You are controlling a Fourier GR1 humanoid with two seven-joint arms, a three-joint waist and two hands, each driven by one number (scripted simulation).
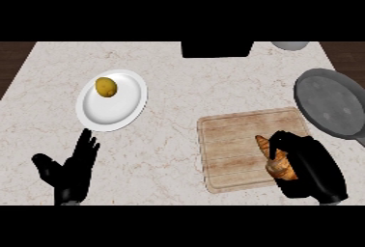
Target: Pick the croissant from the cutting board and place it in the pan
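Right hand [314, 169] gripping croissant [278, 161] on cutting board [235, 140]

Fingers curling round the golden-brown, ridged croissant at the board's right edge, beside the grey pan [335, 103]. Left hand [71, 169] resting open near the counter's front-left edge.

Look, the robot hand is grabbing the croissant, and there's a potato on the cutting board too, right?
Not quite. The potato sits on the white plate, not on the cutting board, as the head view shows. The rest is right: the right robot hand is curled round the croissant.
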